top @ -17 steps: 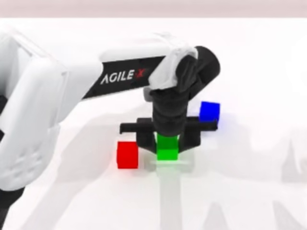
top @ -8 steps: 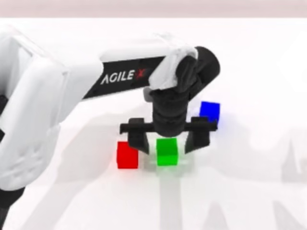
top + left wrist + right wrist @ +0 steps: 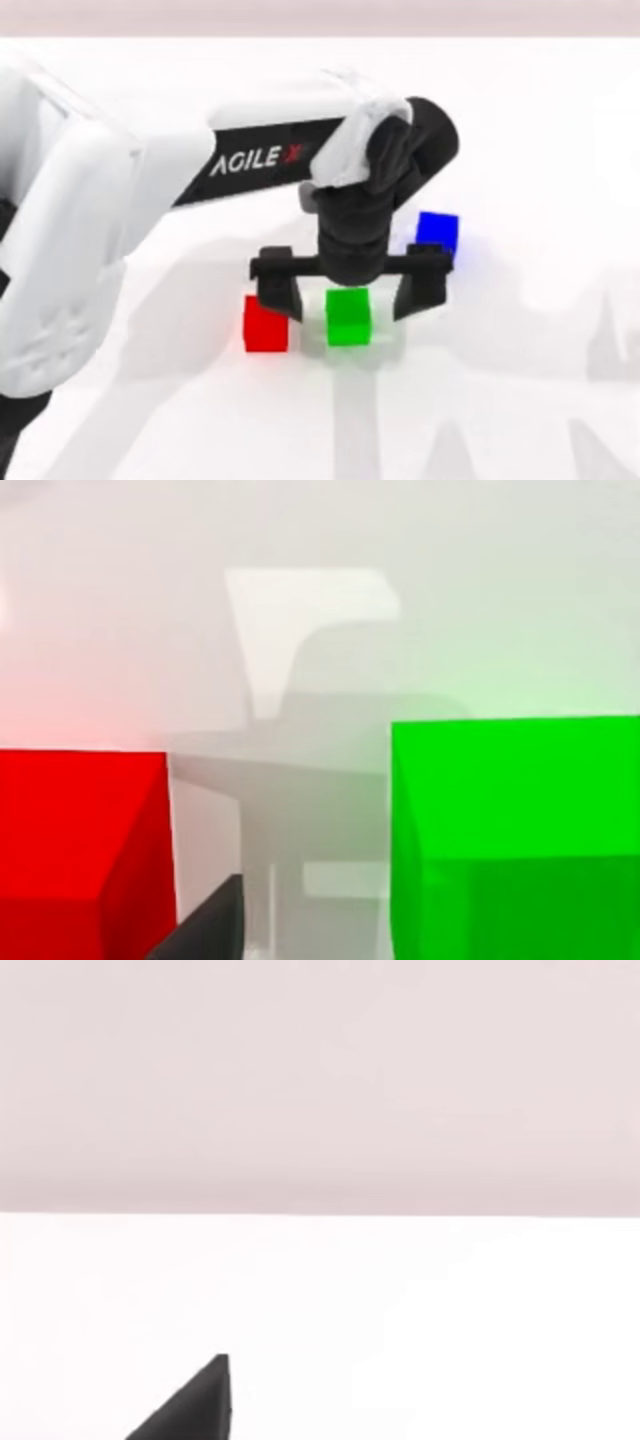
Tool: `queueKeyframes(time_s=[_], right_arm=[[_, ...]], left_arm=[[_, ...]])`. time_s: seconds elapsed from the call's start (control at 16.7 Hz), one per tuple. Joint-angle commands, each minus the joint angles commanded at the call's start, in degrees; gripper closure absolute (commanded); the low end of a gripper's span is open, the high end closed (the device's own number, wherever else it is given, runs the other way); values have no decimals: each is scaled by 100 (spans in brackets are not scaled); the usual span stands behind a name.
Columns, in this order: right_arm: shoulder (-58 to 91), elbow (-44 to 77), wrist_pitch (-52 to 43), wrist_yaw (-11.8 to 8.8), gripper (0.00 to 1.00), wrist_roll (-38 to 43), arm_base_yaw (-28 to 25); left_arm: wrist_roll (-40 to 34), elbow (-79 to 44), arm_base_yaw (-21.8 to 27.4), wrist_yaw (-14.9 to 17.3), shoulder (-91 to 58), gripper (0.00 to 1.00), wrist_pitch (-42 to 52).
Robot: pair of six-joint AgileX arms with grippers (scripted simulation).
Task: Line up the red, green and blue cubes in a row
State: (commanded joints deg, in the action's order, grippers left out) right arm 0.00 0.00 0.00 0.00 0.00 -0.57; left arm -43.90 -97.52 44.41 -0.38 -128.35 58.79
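Red cube (image 3: 266, 326) and green cube (image 3: 348, 317) side by side, apart; blue cube (image 3: 438, 232) farther back, right.

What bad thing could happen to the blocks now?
The left hand is open around the green cube, and one finger sits right by the red cube, so lifting away might bump it. The blue cube sits farther back, out of the row, near the other finger.

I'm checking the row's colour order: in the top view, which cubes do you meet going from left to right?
Small bright red cube → small bright green cube, between the open black fingers of the left gripper → small bright blue cube, set farther back.
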Motion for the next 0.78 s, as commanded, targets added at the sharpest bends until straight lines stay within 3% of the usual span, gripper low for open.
queueKeyframes(time_s=[0.54,0.78], right_arm=[[0,0,0,0,0,0,0],[1,1,-1,0,0,0,0]], left_arm=[[-25,-1063,-90,-3,286,0,1364],[-22,-1097,-65,-3,287,0,1403]])
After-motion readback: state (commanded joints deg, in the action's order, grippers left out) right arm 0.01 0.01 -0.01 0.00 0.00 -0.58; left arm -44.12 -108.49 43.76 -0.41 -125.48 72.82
